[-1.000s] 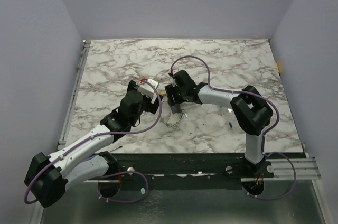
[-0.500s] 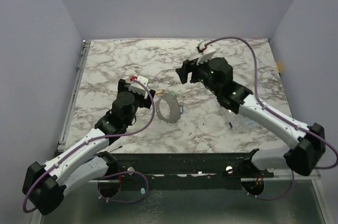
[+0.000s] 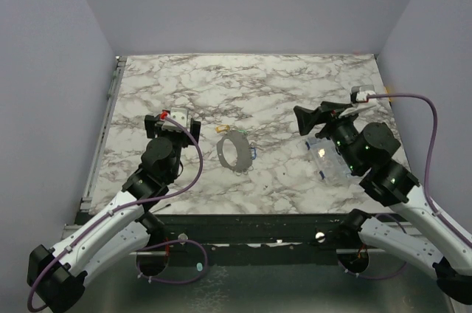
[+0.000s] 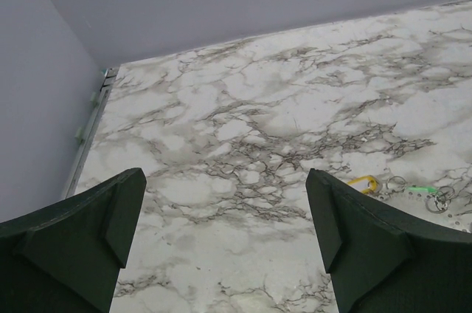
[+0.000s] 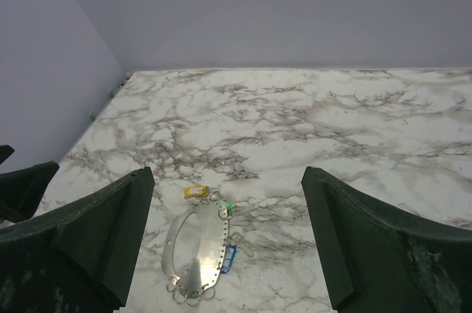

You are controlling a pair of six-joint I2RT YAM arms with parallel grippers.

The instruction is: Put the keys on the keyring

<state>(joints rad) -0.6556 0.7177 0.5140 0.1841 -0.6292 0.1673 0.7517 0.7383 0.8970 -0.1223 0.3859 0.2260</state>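
Observation:
The keyring (image 3: 234, 152) is a flat grey metal hoop lying on the marble table, and it also shows in the right wrist view (image 5: 195, 246). The yellow key (image 5: 195, 192) lies at its far end, the green key (image 5: 225, 205) at its far right rim, and the blue key (image 5: 230, 258) against its right rim. All three touch the ring. The yellow key (image 4: 361, 182) and green key (image 4: 420, 190) also show in the left wrist view. My left gripper (image 3: 173, 128) is open and empty, left of the ring. My right gripper (image 3: 311, 119) is open and empty, well right of it.
A clear plastic box (image 3: 328, 158) lies on the table under my right arm. Several small loose rings (image 5: 184, 297) hang at the keyring's near end. The table's left edge has a metal rail (image 3: 103, 128). Lilac walls stand on three sides.
Both grippers were together at the keyring a second ago. Both have drawn back; the right arm swung up and far right. The keyring now lies free on the table.

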